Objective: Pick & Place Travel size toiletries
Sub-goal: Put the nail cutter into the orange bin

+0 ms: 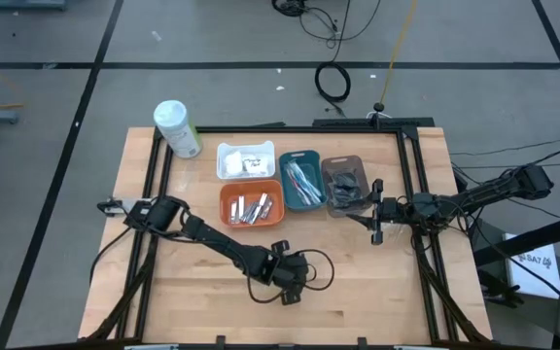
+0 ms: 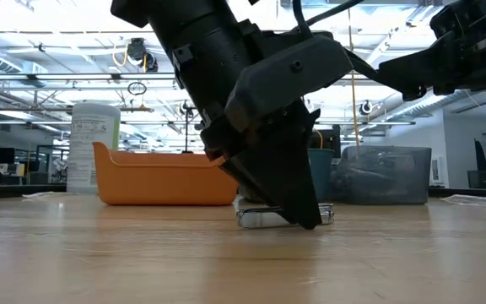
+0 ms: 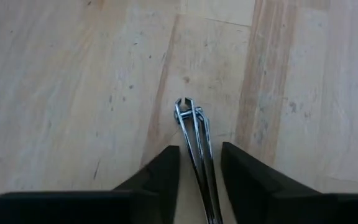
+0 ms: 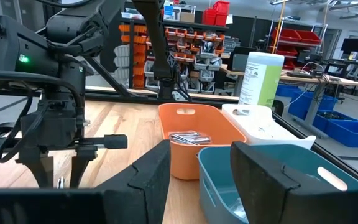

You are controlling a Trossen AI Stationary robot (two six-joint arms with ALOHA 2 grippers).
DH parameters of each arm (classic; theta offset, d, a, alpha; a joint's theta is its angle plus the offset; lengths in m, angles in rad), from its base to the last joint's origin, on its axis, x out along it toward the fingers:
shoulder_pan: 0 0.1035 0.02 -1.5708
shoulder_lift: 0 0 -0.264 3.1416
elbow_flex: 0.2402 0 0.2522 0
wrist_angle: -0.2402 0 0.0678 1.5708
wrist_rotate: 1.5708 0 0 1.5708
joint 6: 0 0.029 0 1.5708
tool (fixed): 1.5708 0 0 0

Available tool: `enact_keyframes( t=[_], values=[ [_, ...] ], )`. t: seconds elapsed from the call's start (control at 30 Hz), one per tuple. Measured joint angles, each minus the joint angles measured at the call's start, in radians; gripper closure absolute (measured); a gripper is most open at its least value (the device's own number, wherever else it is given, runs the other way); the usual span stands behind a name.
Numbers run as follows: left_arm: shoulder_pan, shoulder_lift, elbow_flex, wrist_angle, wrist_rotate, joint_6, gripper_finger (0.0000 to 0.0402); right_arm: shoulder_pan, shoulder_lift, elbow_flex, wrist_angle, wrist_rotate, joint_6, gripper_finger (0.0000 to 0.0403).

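A small silvery metal clipper lies flat on the wooden table near its front middle; the low view shows it too. My left gripper points steeply down over it, open, one finger on each side with a narrow gap on both sides. In the high view the gripper hides the clipper. More toiletries lie in the orange tray, white tray, teal tray and grey tray. My right gripper waits level at the grey tray's right side, open and empty.
A large white bottle with a green label stands at the far left, beside the white tray. The four trays sit in a cluster at the far middle of the table. Bare wood lies around the left gripper toward the near edge.
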Motion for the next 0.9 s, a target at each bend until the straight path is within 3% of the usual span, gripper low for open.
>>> enact_keyframes(
  t=[0.27, 0.53, 0.77, 0.9],
  values=[
    [-0.001, 0.0, 0.0, 0.0, 0.005, -0.001, 0.0388, 0.0, 0.0, 0.0, 0.0, 0.0, 0.0, 0.0248],
    [-0.001, 0.0, -0.001, 0.0, 0.014, -0.003, 0.0359, 0.0, 0.0, 0.0, 0.0, 0.0, 0.0, 0.0248],
    [0.0, 0.0, -0.001, 0.0, 0.014, -0.003, 0.039, 0.0, 0.0, 0.0, 0.0, 0.0, 0.0, 0.0248],
    [0.0, 0.0, -0.001, 0.0, 0.015, -0.003, 0.0388, 0.0, 0.0, 0.0, 0.0, 0.0, 0.0, 0.0248]
  ],
)
